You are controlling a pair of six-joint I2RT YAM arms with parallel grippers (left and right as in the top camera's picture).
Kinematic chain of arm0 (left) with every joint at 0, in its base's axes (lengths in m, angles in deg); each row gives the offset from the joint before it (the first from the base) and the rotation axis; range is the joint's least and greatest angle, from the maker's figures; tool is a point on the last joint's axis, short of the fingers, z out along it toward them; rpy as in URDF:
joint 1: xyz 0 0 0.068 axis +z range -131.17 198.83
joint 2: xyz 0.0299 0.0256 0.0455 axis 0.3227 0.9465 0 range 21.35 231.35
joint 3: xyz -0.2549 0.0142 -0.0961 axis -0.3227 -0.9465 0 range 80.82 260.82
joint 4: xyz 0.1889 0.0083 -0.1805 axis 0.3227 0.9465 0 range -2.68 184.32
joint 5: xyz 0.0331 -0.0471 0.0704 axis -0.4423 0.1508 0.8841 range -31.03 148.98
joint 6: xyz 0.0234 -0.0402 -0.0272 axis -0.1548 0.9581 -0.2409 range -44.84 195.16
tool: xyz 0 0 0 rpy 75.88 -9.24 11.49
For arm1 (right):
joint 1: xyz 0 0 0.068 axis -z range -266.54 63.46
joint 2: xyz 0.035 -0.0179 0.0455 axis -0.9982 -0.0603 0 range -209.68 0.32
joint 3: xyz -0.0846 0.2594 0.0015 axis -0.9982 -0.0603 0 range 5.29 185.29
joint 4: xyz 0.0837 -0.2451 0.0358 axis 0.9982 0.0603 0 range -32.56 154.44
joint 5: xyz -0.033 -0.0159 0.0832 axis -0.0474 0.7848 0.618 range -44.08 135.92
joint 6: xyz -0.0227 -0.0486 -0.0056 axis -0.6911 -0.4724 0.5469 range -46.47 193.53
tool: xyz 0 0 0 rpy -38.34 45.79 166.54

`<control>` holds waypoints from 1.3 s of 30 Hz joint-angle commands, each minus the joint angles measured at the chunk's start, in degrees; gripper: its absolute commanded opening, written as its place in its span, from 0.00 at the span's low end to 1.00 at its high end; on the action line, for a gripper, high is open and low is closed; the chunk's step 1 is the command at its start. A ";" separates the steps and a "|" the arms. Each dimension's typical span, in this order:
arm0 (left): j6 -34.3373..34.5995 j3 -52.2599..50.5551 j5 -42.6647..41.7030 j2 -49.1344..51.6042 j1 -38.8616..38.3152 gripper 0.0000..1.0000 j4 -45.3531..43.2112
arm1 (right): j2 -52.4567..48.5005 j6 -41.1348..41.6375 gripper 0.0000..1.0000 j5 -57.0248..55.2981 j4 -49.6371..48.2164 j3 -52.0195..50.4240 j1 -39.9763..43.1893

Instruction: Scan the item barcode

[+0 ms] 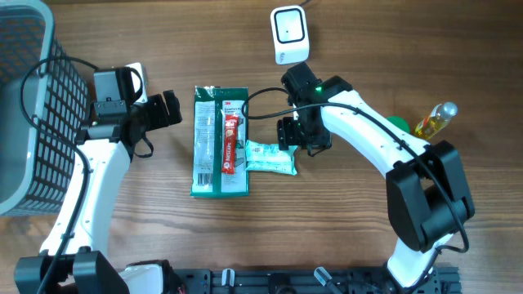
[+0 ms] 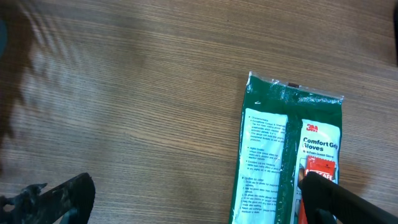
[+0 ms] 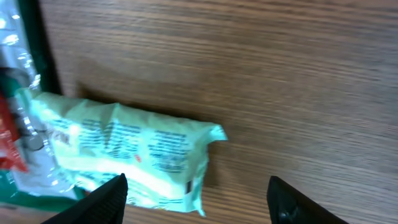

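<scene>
- Pale-green packet (image 1: 270,158) is lying flat mid-worktop, one end touching the green glove pack (image 1: 221,140).
- We are seeing the right gripper (image 3: 198,182) hovering over the packet, fingers spread, not gripping it.
- Left gripper (image 1: 170,106) is hanging beside the pack, fingers spread wide.

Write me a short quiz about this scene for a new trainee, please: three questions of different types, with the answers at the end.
1. True or false: the left gripper and the right gripper are both open.
2. Choose one. The red item lies: A) on the gloves pack; B) under it; C) apart from it.
3. Short answer: which item is nearest the right gripper?

Key: 1 true; 2 A; 3 the mint packet.
</scene>
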 commanded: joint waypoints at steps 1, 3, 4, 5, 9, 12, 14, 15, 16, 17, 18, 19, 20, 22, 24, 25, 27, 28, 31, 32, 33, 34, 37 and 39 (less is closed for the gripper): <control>-1.31 0.81 -0.26 -0.83 -0.20 1.00 -0.15 | -0.17 0.24 0.69 5.40 -1.09 -2.29 0.09; -1.31 0.81 -0.26 -0.83 -0.20 1.00 -0.15 | -0.17 0.04 0.69 6.38 -3.32 -4.20 0.09; -1.31 0.81 -0.26 -0.83 -0.20 1.00 -0.15 | -0.17 0.07 0.69 6.38 -5.07 -5.44 0.09; -1.31 0.81 -0.26 -0.83 -0.20 1.00 -0.15 | -0.17 0.07 0.68 7.26 -7.58 -7.04 0.09; -1.31 0.81 -0.26 -0.83 -0.20 1.00 -0.15 | -0.17 0.04 0.69 7.63 -10.08 -8.81 0.09; -1.31 0.81 -0.26 -0.85 -0.20 1.00 -0.15 | -0.17 0.11 0.69 7.65 -10.88 -8.81 0.02; -1.29 0.81 -0.26 -0.83 -0.20 1.00 -0.15 | -0.17 0.11 0.69 7.67 -10.88 -8.81 0.02; -1.31 0.81 -0.26 -0.83 -0.20 1.00 -0.15 | -0.17 0.11 0.69 7.65 -10.86 -8.81 0.02; -1.31 0.81 -0.26 -0.83 -0.20 1.00 -0.15 | -0.17 0.11 0.69 7.67 -10.88 -8.81 0.02; -1.31 0.81 -0.26 -0.83 -0.20 1.00 -0.15 | -0.17 0.11 0.70 7.65 -10.91 -8.81 0.02; -1.31 0.81 -0.26 -0.83 -0.20 1.00 -0.15 | -0.17 0.11 0.69 7.65 -10.91 -8.81 0.02; -1.29 0.81 -0.26 -0.83 -0.20 1.00 -0.15 | -0.17 0.11 0.70 7.65 -10.91 -8.81 0.02; -1.31 0.81 -0.26 -0.83 -0.20 1.00 -0.15 | -0.17 0.07 0.70 7.65 -10.91 -8.81 0.02; -1.31 0.81 -0.26 -0.83 -0.20 1.00 -0.15 | -0.17 0.11 0.70 7.65 -10.91 -8.81 0.02; -1.31 0.81 -0.26 -0.83 -0.20 1.00 -0.15 | -0.17 0.09 0.70 7.65 -10.99 -8.81 0.02; -1.31 0.81 -0.26 -0.83 -0.20 1.00 -0.15 | -0.17 0.09 0.70 7.65 -11.04 -8.81 0.02; -1.31 0.81 -0.26 -0.83 -0.20 1.00 -0.15 | -0.17 0.11 0.70 7.67 -11.08 -8.81 0.02; -1.29 0.81 -0.26 -0.83 -0.20 1.00 -0.15 | -0.17 0.11 0.70 7.69 -11.06 -8.81 0.02; -1.29 0.81 -0.26 -0.83 -0.20 1.00 -0.15 | -0.17 0.04 0.70 7.67 -10.82 -8.81 0.04; -1.29 0.81 -0.26 -0.83 -0.20 1.00 -0.15 | -0.15 0.07 0.70 7.67 -10.80 -8.79 0.04; -1.29 0.81 -0.26 -0.83 -0.20 1.00 -0.15 | -0.11 0.00 0.69 7.67 -10.49 -8.61 0.04; -1.31 0.81 -0.26 -0.85 -0.20 1.00 -0.15 | 0.24 -0.48 0.59 7.63 -10.03 -8.26 0.20; -1.29 0.81 -0.26 -0.83 -0.20 1.00 -0.15 | 3.74 -1.42 0.58 7.67 -8.68 -6.75 1.38; -1.31 0.81 -0.26 -0.83 -0.20 1.00 -0.15 | 7.06 -1.27 0.65 7.72 -7.15 -5.75 2.38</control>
